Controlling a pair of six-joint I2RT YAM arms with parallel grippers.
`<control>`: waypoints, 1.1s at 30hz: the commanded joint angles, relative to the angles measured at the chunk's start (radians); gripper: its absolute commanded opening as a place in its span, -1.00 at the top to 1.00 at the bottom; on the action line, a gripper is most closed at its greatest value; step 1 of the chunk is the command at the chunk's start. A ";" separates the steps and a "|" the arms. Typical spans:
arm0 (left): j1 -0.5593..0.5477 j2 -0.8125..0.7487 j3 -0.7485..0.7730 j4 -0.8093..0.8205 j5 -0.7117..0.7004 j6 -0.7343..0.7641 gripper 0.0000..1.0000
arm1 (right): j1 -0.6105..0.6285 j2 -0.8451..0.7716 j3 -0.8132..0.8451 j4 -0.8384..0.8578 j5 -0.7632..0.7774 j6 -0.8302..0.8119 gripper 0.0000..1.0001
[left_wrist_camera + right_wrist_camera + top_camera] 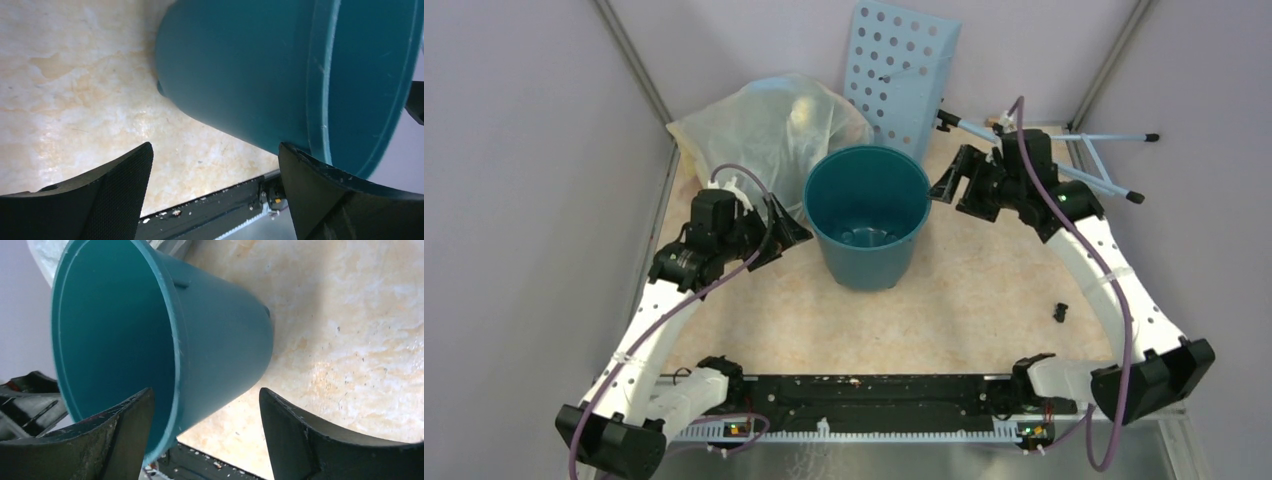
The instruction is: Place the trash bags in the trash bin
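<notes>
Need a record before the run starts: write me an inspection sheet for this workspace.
Surface: beige marbled table.
Job's things: teal trash bin upright at centre, no bag seen inside; dark trash bag: nothing seen.
Clutter: pale stuffed bag behind-left of the bin; blue perforated panel leaning behind it; blue rods at right rear; small black object near the right arm.
Grippers: left gripper open beside the bin's left wall; right gripper open at its right rim.
Cables: purple cable along each arm.
Surroundings: grey walls.
</notes>
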 commanded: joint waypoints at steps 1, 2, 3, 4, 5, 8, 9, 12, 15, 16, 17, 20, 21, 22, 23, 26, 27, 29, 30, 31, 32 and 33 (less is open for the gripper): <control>0.003 -0.001 0.055 0.007 -0.134 0.022 -0.98 | 0.080 0.089 0.102 -0.029 0.184 -0.024 -0.48; 0.009 0.005 0.070 -0.012 -0.166 0.020 -0.97 | 0.086 0.111 0.107 -0.025 0.182 -0.019 -0.45; 0.017 0.017 0.086 -0.035 -0.196 0.026 -0.97 | 0.094 0.131 0.114 -0.017 0.184 -0.010 -0.42; 0.028 0.028 0.103 -0.054 -0.215 0.032 -0.97 | 0.106 0.147 0.120 -0.005 0.181 -0.006 -0.33; 0.040 0.041 0.118 -0.076 -0.230 0.039 -0.97 | 0.116 0.164 0.133 -0.001 0.186 -0.006 -0.22; 0.079 0.085 0.165 -0.140 -0.275 0.066 -0.97 | 0.147 0.230 0.213 -0.052 0.244 -0.010 0.16; 0.094 0.100 0.181 -0.161 -0.289 0.072 -0.97 | 0.154 0.251 0.248 -0.076 0.276 -0.019 0.29; 0.138 0.134 0.221 -0.214 -0.348 0.099 -0.97 | 0.158 0.293 0.360 -0.154 0.357 -0.049 0.79; 0.174 0.151 0.231 -0.206 -0.366 0.124 -0.97 | 0.156 0.291 0.420 -0.230 0.499 -0.060 1.00; 0.185 0.155 0.233 -0.194 -0.366 0.133 -0.97 | 0.153 0.285 0.436 -0.249 0.540 -0.062 1.00; 0.195 0.159 0.234 -0.184 -0.367 0.136 -0.97 | 0.148 0.280 0.447 -0.268 0.582 -0.061 1.00; 0.225 0.182 0.243 -0.159 -0.374 0.132 -0.97 | 0.115 0.264 0.455 -0.294 0.621 -0.052 1.00; 0.236 0.194 0.250 -0.149 -0.372 0.128 -0.97 | 0.090 0.259 0.450 -0.295 0.616 -0.051 1.00; 0.243 0.206 0.259 -0.139 -0.369 0.124 -0.97 | 0.073 0.254 0.446 -0.297 0.610 -0.048 1.00; 0.249 0.221 0.272 -0.131 -0.368 0.121 -0.97 | 0.058 0.250 0.438 -0.297 0.602 -0.046 1.00; 0.271 0.265 0.308 -0.107 -0.367 0.119 -0.97 | 0.021 0.243 0.415 -0.298 0.569 -0.041 0.74; 0.277 0.276 0.321 -0.104 -0.367 0.120 -0.97 | 0.010 0.244 0.414 -0.299 0.547 -0.043 0.41; 0.291 0.285 0.335 -0.095 -0.362 0.120 -0.97 | 0.003 0.245 0.431 -0.308 0.534 -0.052 -0.32; 0.305 0.283 0.331 -0.091 -0.356 0.115 -0.97 | 0.003 0.242 0.445 -0.316 0.534 -0.054 -0.48; 0.309 0.275 0.318 -0.079 -0.345 0.109 -0.97 | 0.003 0.240 0.457 -0.313 0.529 -0.065 -0.55; 0.310 0.263 0.295 -0.057 -0.328 0.103 -0.97 | 0.003 0.234 0.472 -0.302 0.519 -0.087 -0.58; 0.310 0.250 0.268 -0.035 -0.316 0.096 -0.97 | 0.003 0.231 0.487 -0.302 0.512 -0.095 -0.59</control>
